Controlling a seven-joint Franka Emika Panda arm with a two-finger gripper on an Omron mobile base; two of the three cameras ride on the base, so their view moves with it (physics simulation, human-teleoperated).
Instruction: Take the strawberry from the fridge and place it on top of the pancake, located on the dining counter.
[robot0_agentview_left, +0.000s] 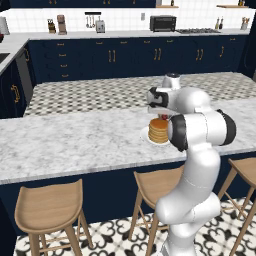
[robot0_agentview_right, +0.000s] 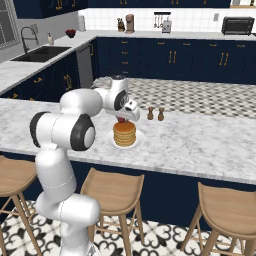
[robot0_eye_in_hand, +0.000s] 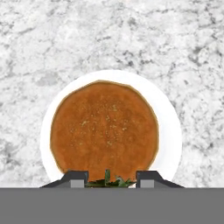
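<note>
The dining counter (robot0_agentview_left: 75, 140) is a long white-grey marble surface on a navy base, with squarish wooden stools (robot0_agentview_left: 48, 207) tucked along its near side. Beyond it lie a patterned tile floor (robot0_agentview_left: 100, 92) and a run of navy cabinets (robot0_agentview_left: 125, 57) with gold handles; a sink (robot0_agentview_right: 42, 52) sits in the left worktop. The pancake (robot0_eye_in_hand: 104, 127) stack rests on a white plate (robot0_eye_in_hand: 168, 131) near the surface's middle, with two small shakers (robot0_agentview_right: 155, 114) near it. The gripper (robot0_eye_in_hand: 111, 178) hangs just above the stack, its jaws open around the strawberry (robot0_eye_in_hand: 109, 180), whose green leaves show between them.
</note>
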